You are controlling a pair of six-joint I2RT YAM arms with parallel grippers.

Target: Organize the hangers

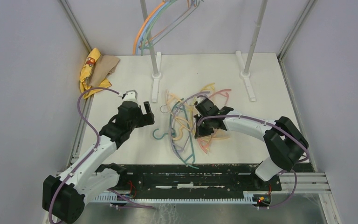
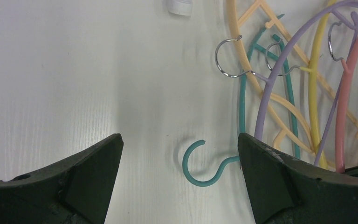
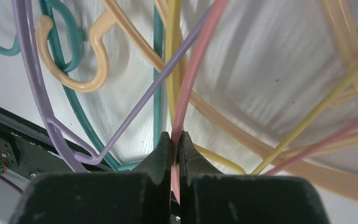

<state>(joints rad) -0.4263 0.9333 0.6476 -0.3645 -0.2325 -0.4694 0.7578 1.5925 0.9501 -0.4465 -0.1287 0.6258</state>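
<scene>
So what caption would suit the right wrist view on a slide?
Right gripper shut on a pink hanger in a tangled pile of hangers on the table.

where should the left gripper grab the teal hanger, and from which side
Take the teal hanger by the neck just behind its hook, coming straight down with the open left gripper, jaws across the rod. That end lies alone on bare table at the pile's left edge; further in, the purple hanger and peach ones cross it.

hangers [image 1: 182, 122] piled ctr of table [image 1: 205, 65]; cloth [image 1: 91, 70] far-L corner.
</scene>
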